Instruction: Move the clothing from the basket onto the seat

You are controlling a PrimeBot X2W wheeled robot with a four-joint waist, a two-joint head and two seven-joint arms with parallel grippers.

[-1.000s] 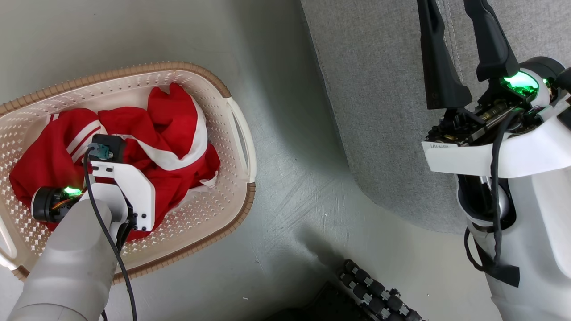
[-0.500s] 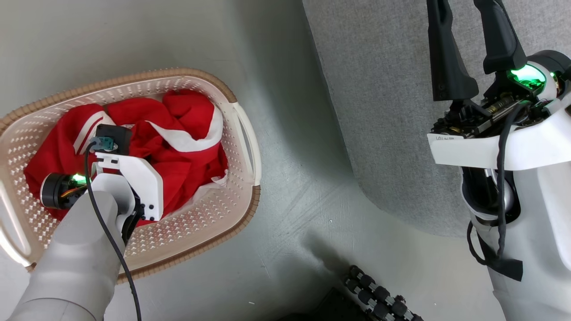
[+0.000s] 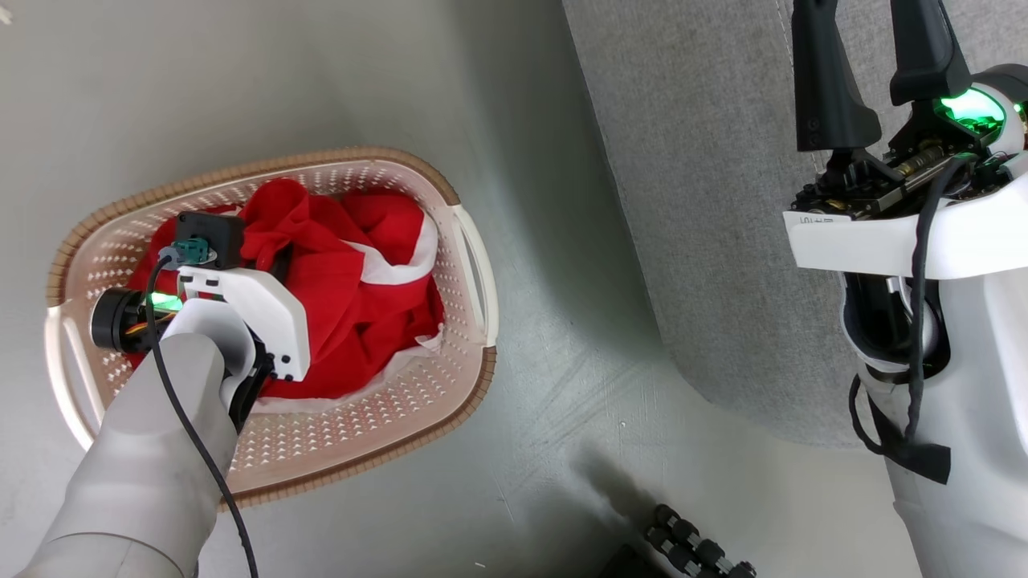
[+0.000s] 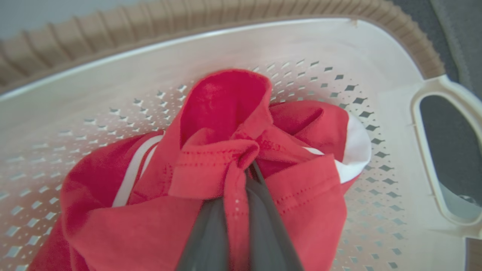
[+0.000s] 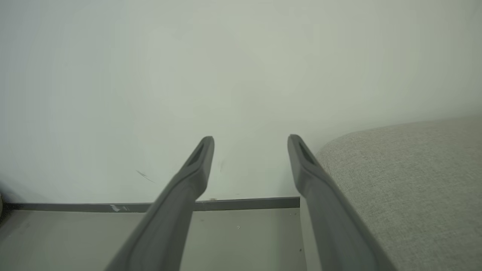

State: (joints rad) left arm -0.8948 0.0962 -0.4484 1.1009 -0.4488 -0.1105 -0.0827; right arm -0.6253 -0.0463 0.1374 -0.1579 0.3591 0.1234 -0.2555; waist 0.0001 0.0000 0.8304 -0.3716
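The clothing [image 3: 353, 321] lies bunched in the basket [image 3: 385, 449] on the robot's left side, a red heap with white bands that covers most of the basket's bottom. The left gripper [image 4: 251, 173] is down among it, its two dark fingers pinched together on a hemmed fold that rises above the rest in the left wrist view. This arm is plainly the nearer one and already has the hold.

The coming carry runs rightward. The basket's long axis points roughly toward the seat [image 3: 707, 201], which is across a bare strip of floor [image 3: 554, 337], well apart from the basket. The right gripper [image 5: 251, 140] is held level over the seat, fingers spread wide and holding nothing.

There is one basket, one seat and two grippers. The heap is too tangled to count the garments.
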